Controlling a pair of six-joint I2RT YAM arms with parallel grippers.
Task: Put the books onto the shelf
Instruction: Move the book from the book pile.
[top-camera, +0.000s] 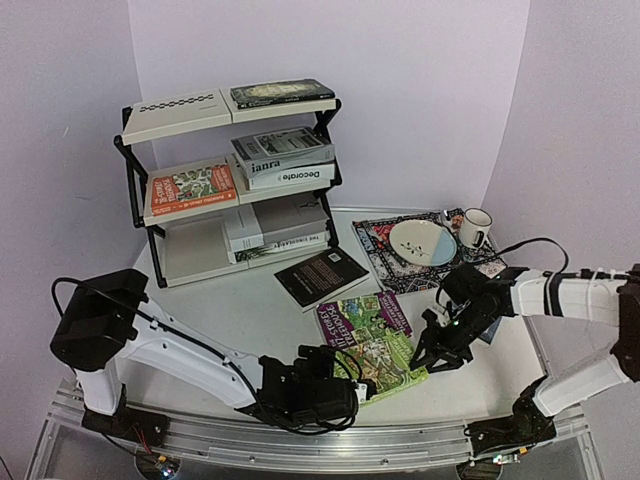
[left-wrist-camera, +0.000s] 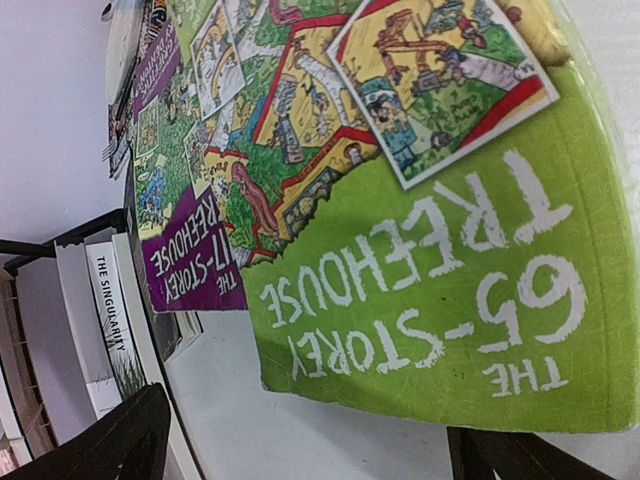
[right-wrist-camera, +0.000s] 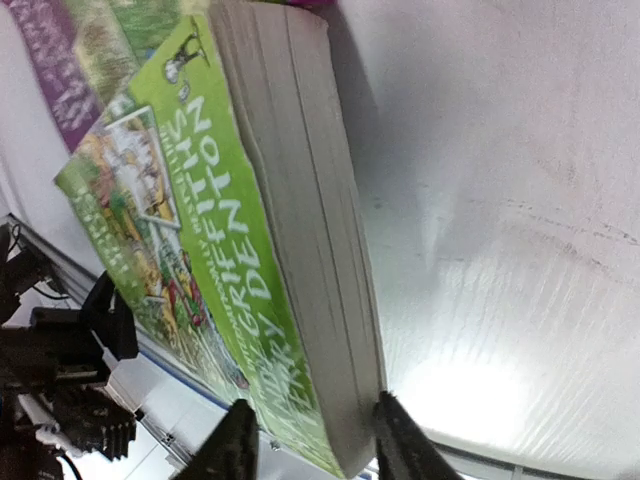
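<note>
My right tool (right-wrist-camera: 318, 440) gripped the green book (top-camera: 385, 362) by its right page edge. As far as the wrist view showed, one finger lay on the cover and one beneath. I took that edge because a flat book offers no other hold, and I judged that side sat just off the surface (top-camera: 250, 310). The book lay at the near edge, between my two tools, its far edge against the purple book (top-camera: 360, 312) and seemingly overlapping it. My left tool (top-camera: 350, 388) hovered wide open and empty just beside the book's near left corner, placed, I think, to steady it or take the other side. A black book (top-camera: 322, 275) lay flat further back. The shelf (top-camera: 135, 175) stood at the far left, well apart, with stacked books (top-camera: 283, 160) on the lower two tiers and a single book on the top one.
</note>
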